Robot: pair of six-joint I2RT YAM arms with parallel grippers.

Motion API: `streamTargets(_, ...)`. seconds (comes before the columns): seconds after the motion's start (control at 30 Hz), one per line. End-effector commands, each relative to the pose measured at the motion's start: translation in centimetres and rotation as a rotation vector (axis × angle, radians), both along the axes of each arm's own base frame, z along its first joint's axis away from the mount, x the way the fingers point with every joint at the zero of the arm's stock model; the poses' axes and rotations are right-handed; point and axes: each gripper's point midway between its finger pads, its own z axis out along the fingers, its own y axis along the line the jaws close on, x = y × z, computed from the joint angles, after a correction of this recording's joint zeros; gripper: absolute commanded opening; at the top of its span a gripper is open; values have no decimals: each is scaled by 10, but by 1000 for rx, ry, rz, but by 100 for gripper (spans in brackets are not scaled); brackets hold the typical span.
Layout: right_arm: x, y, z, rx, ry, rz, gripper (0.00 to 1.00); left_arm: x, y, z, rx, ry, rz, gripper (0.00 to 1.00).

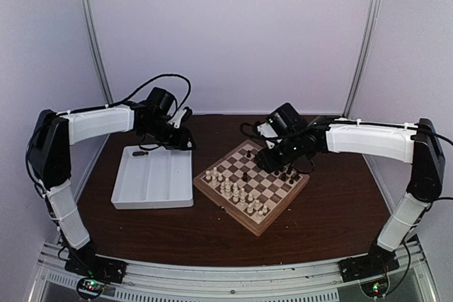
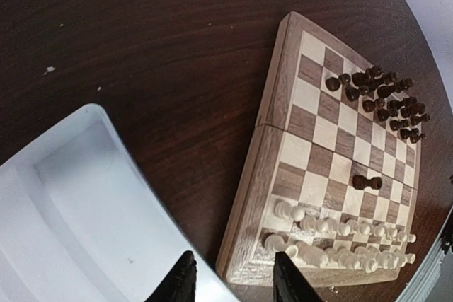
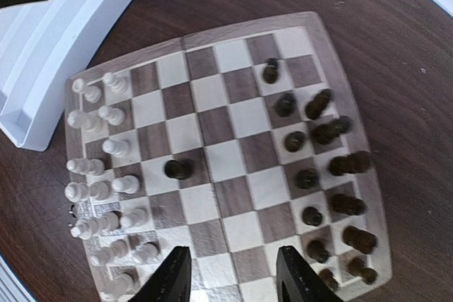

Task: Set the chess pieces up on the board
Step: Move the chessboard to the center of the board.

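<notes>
Dark wooden table (image 1: 333, 210) with one board (image 3: 233, 160) at centre, one white tray (image 1: 152, 175) left.
Chess pieces (image 3: 333, 167) crowd the board's right side, too packed to count; one lone piece (image 3: 177, 169) stands mid-board. Left jaws and right jaws spread, empty.

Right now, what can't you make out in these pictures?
Dark pieces, top view: too small to tell kinds; some hidden by the right gripper.
Tray, left wrist view: cut off by the frame's edges.
Board, right wrist view: near edge covered by the fingers.
</notes>
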Motion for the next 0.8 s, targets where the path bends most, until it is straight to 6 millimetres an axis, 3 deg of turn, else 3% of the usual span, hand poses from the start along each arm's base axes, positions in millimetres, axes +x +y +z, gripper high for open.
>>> streamTargets(0.0,19,-50,29,61,-52,-142,43,19,-37,5,-75,-9,-71,36)
streamTargets(0.1,27,-84,30,78,-52,-223,38,27,-50,-3,-66,18,-81,27)
streamTargets(0.17,32,-105,25,90,-43,-272,29,32,-56,-8,-63,38,-89,19)
streamTargets(0.27,39,-128,19,150,-20,-323,14,38,-67,-17,-78,67,-107,0)
streamTargets(0.37,49,-141,8,243,34,-360,0,46,-74,-25,-81,85,-110,0)
streamTargets(0.53,70,-147,-13,378,127,-386,0,57,-82,-47,-70,136,-112,0)
streamTargets(0.77,87,-149,-51,439,283,-369,0,64,-86,-69,-76,223,-83,0)
